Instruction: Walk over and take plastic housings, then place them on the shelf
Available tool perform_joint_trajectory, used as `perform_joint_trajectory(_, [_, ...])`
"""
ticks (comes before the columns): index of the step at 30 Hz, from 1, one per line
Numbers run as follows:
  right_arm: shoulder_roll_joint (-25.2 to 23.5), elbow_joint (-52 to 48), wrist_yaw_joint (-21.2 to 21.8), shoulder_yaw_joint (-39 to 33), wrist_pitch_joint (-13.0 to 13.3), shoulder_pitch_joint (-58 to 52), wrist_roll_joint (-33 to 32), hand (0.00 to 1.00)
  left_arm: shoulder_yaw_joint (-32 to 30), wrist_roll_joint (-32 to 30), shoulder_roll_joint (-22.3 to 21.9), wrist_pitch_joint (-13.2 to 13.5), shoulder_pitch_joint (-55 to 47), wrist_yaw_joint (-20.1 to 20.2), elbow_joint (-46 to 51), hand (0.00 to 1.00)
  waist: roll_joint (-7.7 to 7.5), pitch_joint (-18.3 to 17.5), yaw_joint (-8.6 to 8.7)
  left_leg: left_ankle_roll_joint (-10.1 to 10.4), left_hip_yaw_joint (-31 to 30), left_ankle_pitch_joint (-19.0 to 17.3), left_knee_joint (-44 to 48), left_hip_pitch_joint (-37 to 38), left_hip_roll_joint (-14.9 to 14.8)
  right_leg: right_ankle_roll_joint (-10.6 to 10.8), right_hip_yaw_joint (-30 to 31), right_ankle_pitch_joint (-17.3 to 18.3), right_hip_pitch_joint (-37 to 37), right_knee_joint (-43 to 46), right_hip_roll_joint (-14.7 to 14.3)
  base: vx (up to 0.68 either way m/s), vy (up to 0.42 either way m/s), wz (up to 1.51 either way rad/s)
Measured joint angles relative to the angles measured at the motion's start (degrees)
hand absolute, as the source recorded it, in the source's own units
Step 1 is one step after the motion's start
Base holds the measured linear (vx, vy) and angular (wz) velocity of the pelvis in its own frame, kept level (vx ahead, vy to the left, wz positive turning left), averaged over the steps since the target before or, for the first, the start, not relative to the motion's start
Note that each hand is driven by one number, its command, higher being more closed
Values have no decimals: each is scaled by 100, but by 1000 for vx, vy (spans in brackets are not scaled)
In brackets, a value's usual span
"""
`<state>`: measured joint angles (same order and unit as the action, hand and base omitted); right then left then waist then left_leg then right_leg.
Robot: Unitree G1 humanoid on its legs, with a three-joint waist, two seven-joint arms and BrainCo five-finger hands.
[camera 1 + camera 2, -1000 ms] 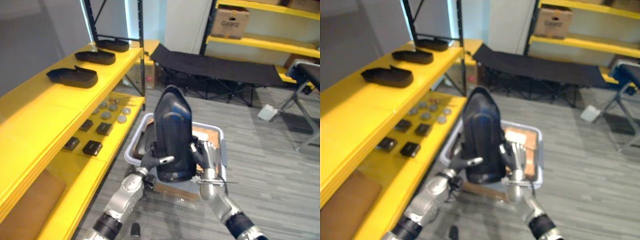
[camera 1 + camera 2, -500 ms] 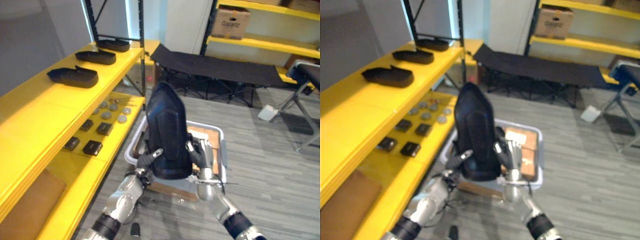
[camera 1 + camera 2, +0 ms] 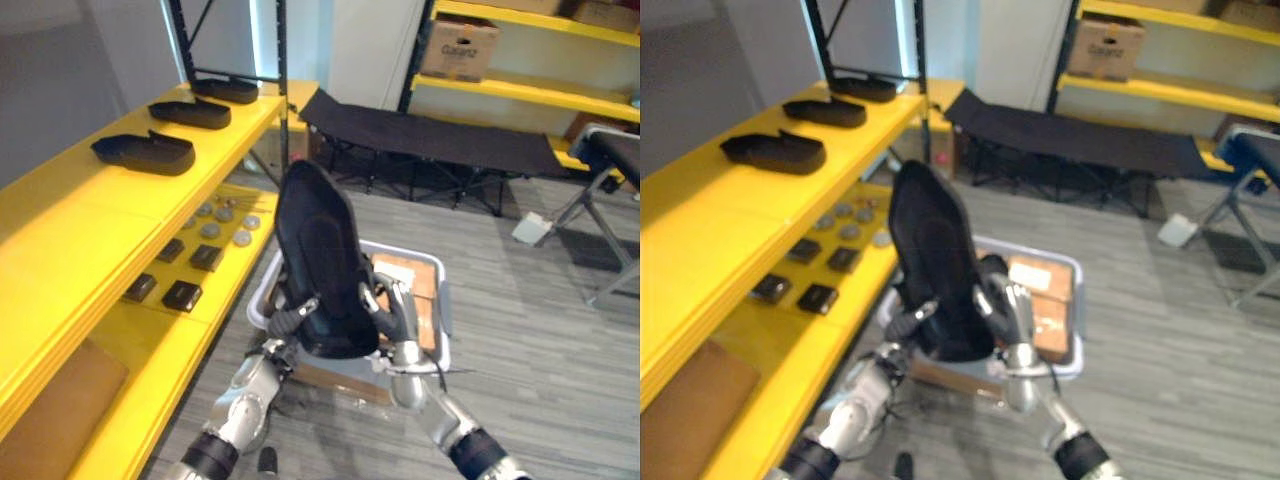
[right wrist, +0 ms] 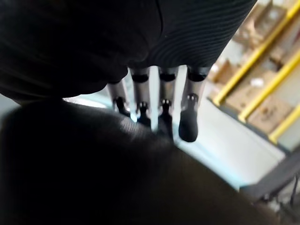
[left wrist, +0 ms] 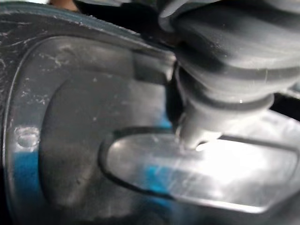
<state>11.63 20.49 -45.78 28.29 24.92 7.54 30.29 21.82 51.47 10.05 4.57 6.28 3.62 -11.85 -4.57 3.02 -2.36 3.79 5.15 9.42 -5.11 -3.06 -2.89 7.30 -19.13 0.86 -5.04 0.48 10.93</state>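
I hold a large black plastic housing (image 3: 318, 255) upright between both hands, above a grey bin (image 3: 441, 300). My left hand (image 3: 291, 319) is on its lower left edge, thumb curled over the front face (image 5: 140, 154). My right hand (image 3: 393, 312) presses straight fingers (image 4: 188, 117) against its right side. The housing's top leans left, toward the yellow shelf (image 3: 80, 220). Three more black housings lie in a row on that shelf: the nearest housing (image 3: 143, 152), the middle housing (image 3: 189, 113) and the far housing (image 3: 226, 90).
The bin holds cardboard (image 3: 405, 280). Small dark and round parts (image 3: 185, 295) lie on the lower shelf level. A black folding cot (image 3: 430, 135) stands behind, with a cardboard box (image 3: 460, 45) on the rear shelving. A chair frame (image 3: 610, 165) is at the right.
The housing has moved left with both hands, and its top has tilted toward the yellow shelf. The left hand keeps about the same hold; the right hand's fingers have opened.
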Motion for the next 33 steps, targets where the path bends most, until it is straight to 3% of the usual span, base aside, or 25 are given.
perform_joint_trajectory(3, [-239, -310, 272, -75, 127, -92, -596, 0, -389, -1215, -216, 174, -245, -437, 763, 100, 0, 0, 2, -2, 2, 0, 0, 1, 14, -3, -27, -1, -3, 9, -11, 0, 0, 2])
perform_joint_trajectory(9, [-332, -836, 1671, -733, 286, -179, -1938, 0, -1394, -3113, -613, 561, -526, -1310, 1538, 100, 23, 13, -8, -5, -29, 3, -1, 4, 60, -37, -98, 24, -9, 111, -6, -4, 1, 5])
perform_joint_trajectory(13, [-279, -1521, 1905, -1871, 398, -358, -2611, 0, -1968, -3217, -605, 665, -769, -1609, 1619, 100, 90, 51, 0, 2, -35, -2, -2, 11, 62, -56, -102, 41, -4, 108, -1, -34, 11, 2])
perform_joint_trajectory(14, [-262, -1865, 2157, -2333, 402, -510, -3096, 0, -2176, -3221, -613, 691, -885, -1695, 1639, 100, 107, 42, 9, 8, -29, -6, -2, 12, 61, -56, -102, 41, -5, 100, -1, 0, 0, 0])
perform_joint_trajectory(17, [-270, -2028, 2381, -2670, 389, -691, -3477, 0, -2266, -3234, -624, 701, -1009, -1727, 1751, 100, 113, 43, 32, 9, -14, -6, -2, 12, 58, -57, -98, 40, -3, 90, 0, 0, 0, 0])
perform_joint_trajectory(18, [-329, -2035, 2647, -2862, 325, -889, -3977, 0, -2327, -3281, -730, 709, -1123, -1737, 1925, 100, 116, 42, 77, 9, -1, -7, -2, 10, 58, -58, -94, 39, -1, 80, 1, 0, 0, 0])
perform_joint_trajectory(22, [-661, -1898, 3158, -3284, -63, -1404, -4876, 0, -2403, -3347, -868, 856, -1296, -1691, 1993, 100, 198, 1, 214, 6, 48, -8, -2, 2, 45, -59, -56, 38, 34, 66, -2, 0, 0, -6])
perform_joint_trajectory(28, [-776, -256, 3345, -3691, -680, -1966, -4802, 0, -2312, -3359, -999, 1352, -1478, -1612, 1812, 100, 330, -47, 332, 38, 191, -56, -3, 11, -32, -59, 87, 30, 109, 45, -25, 17, -13, -13])
perform_joint_trajectory(31, [-887, 407, 3383, -3861, -656, -2064, -4805, 0, -2323, -3683, -950, 1525, -1478, -1681, 1353, 100, 375, -61, 342, 53, 193, -89, -3, 21, -54, -57, 95, 31, 86, 2, -55, 14, -11, -3])
perform_joint_trajectory(33, [-1002, 623, 3520, -3932, -428, -2145, -5048, 0, -2320, -4040, -849, 1542, -1503, -1692, 1001, 100, 381, -64, 348, 63, 196, -127, -3, 21, -62, -55, 107, 33, 84, -24, -81, 20, -14, -4])
